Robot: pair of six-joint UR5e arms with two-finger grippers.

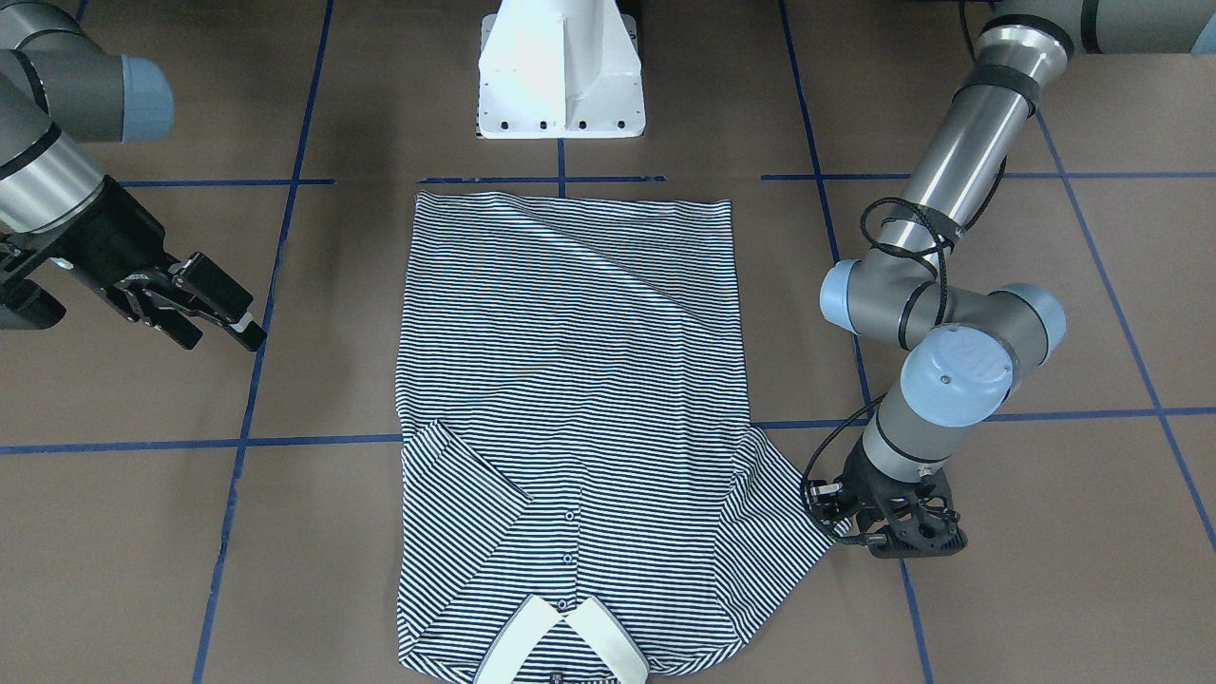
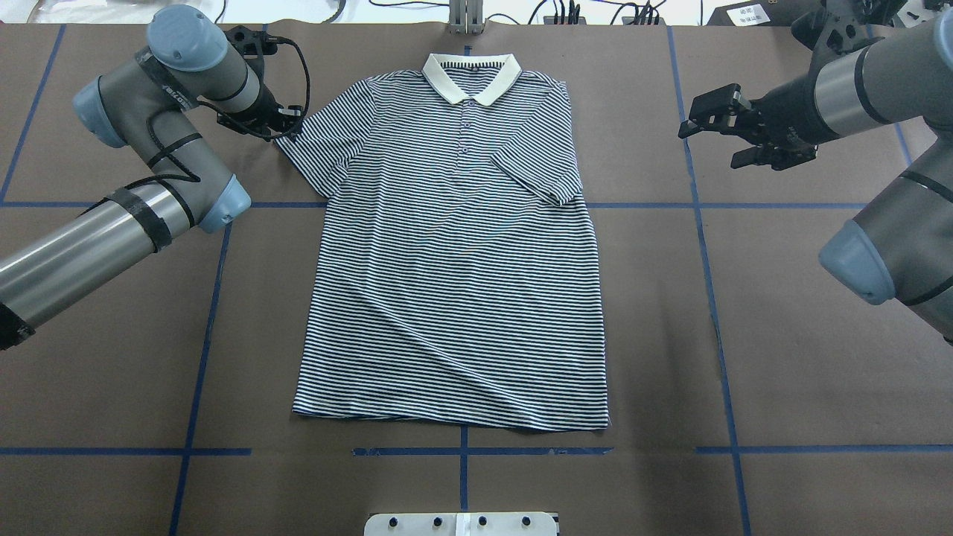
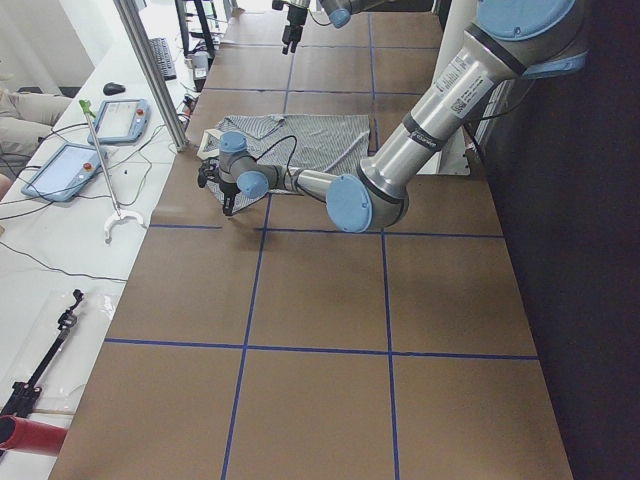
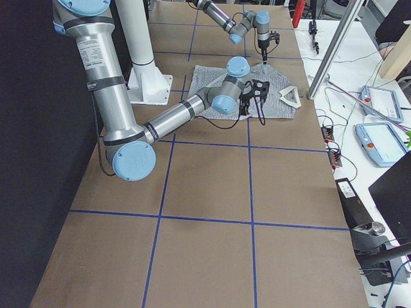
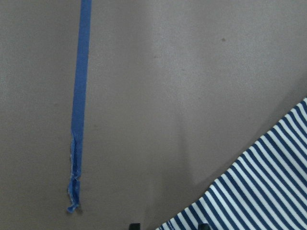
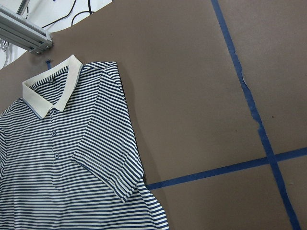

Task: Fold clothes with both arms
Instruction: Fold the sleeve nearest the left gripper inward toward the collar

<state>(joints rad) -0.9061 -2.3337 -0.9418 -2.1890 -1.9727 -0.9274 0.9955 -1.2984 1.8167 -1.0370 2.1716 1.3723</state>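
Navy-and-white polo shirt [image 2: 454, 260] flat; left pincer [image 2: 289, 125] spread at 1 sleeve hem [image 2: 299, 168]; right pincer [image 2: 706, 131] spread, well apart

light: even, bright | shadows: soft | left wrist view: slightly blurred

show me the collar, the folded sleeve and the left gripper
collar [image 2: 497, 83], overhead view, one cream flap
folded sleeve [image 2: 537, 173], overhead view, middle of its striped cloth
left gripper [image 2: 290, 126], overhead view, between its fingertips
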